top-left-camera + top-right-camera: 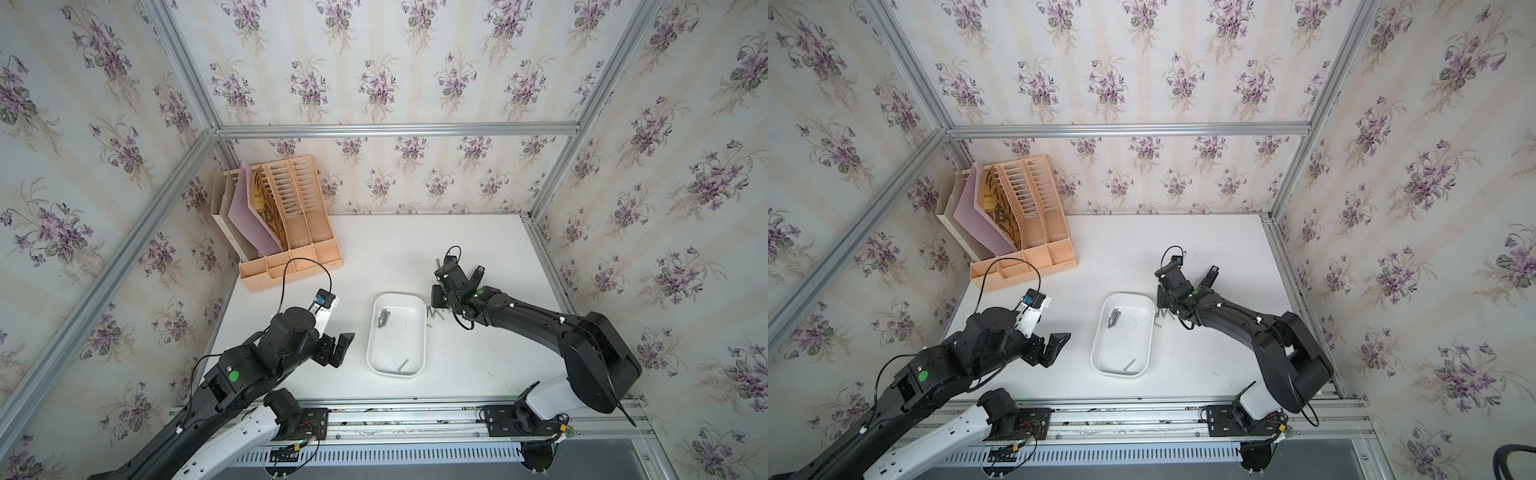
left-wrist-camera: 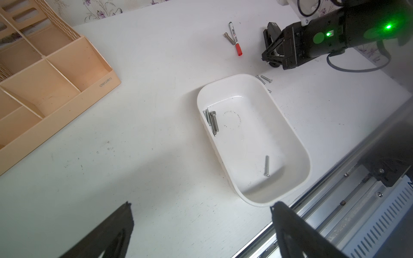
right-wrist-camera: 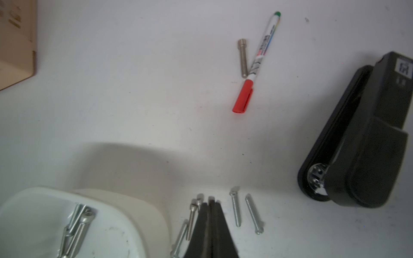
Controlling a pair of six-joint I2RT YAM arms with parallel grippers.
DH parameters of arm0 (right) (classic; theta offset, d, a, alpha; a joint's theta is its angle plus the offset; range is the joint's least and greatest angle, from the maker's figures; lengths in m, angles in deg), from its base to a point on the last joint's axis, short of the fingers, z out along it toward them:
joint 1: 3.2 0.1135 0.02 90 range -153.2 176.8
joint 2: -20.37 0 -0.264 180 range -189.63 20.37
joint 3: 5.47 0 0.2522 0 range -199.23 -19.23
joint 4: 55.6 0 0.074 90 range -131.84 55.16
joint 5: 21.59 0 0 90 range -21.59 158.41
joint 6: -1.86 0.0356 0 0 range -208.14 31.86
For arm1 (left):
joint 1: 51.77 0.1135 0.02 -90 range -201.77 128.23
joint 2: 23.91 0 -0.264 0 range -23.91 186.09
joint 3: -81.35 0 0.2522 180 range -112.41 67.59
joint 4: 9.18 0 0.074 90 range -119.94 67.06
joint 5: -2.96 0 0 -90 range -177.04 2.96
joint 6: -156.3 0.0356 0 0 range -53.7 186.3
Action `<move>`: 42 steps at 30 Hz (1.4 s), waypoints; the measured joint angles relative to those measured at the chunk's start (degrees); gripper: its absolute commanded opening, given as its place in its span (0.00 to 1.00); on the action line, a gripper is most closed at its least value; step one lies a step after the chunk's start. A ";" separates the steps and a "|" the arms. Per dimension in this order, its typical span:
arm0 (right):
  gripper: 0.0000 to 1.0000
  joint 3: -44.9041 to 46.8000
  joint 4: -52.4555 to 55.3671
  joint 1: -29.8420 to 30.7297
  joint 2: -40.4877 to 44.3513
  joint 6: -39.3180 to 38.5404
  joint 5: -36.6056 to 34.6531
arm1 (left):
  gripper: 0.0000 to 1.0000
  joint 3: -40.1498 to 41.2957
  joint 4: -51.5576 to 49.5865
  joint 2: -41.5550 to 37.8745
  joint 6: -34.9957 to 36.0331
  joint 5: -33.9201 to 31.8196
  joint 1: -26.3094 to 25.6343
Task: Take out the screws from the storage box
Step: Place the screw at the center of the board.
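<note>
**Right gripper shut among loose screws beside the box**

The white storage box sits on the table between the two arms. Inside it, a small bunch of screws lies against the left wall towards the far end. A single screw lies alone towards the near end. More screws lie on the table just outside the box's far right corner.

The right gripper points down into that loose group, its jaws pressed together. A grey screw head shows right at the tips, but whether it is pinched between them cannot be told. The left gripper hangs on the box's left side, jaws spread wide and holding nothing.

Farther back on the table, a thicker bolt lies just beside a white marker with a red cap. A black stapler rests near the right gripper, apart from the loose screws. A peach file organizer stands in the far left corner, well apart from the box.
</note>
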 measured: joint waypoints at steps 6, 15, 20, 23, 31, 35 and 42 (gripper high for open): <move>0.00 -1.73 2.01 -1.66 -6.16 1.53 2.91 | 0.99 0.00 0.00 -0.09 0.00 0.00 0.00; 0.00 -3.93 2.73 -2.40 -10.69 2.45 4.09 | 0.99 0.00 0.00 -0.13 0.00 0.24 0.00; 0.00 -4.11 2.49 -2.40 -10.78 2.56 4.26 | 0.99 0.00 0.00 -0.68 0.00 0.42 0.00; 0.04 -3.80 2.75 -2.40 -10.32 2.56 4.61 | 0.99 0.00 0.00 -0.72 0.00 0.42 0.00; 0.17 -2.67 3.08 -2.40 -8.81 2.56 5.40 | 0.99 0.00 0.00 -0.66 0.00 0.42 0.00; 0.20 -1.77 2.89 -2.40 -7.13 2.54 5.46 | 0.99 0.00 0.00 -0.57 0.00 0.42 0.00; 0.21 1.51 0.72 -2.32 -0.92 2.08 5.95 | 0.99 0.00 0.00 -0.57 0.00 0.42 0.00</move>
